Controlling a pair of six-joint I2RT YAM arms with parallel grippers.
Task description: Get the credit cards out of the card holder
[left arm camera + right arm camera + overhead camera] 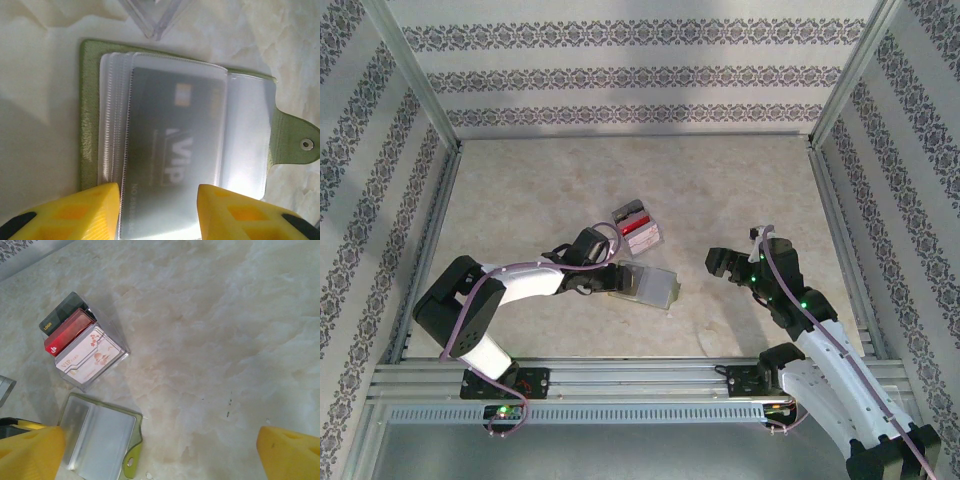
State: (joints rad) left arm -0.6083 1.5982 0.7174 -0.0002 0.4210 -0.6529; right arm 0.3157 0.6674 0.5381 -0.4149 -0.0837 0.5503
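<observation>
The olive-green card holder (647,286) lies open and flat on the table, its pale plastic sleeves (250,135) facing up and its snap tab (295,145) to one side. A silver credit card (170,150) marked VIP sits in the top sleeve. My left gripper (159,212) is low over the holder's near end, jaws part open, one yellow fingertip (95,207) at the card's left edge and the other over its right part. My right gripper (725,262) hovers wide open to the right of the holder (100,440), nothing between its fingers (290,452).
A clear plastic stand (636,226) holding a black, a red and a white card (90,357) stands just behind the holder; its corner (157,20) lies close to the holder's far edge. Metal frame rails and patterned walls border the marble-look table (750,180).
</observation>
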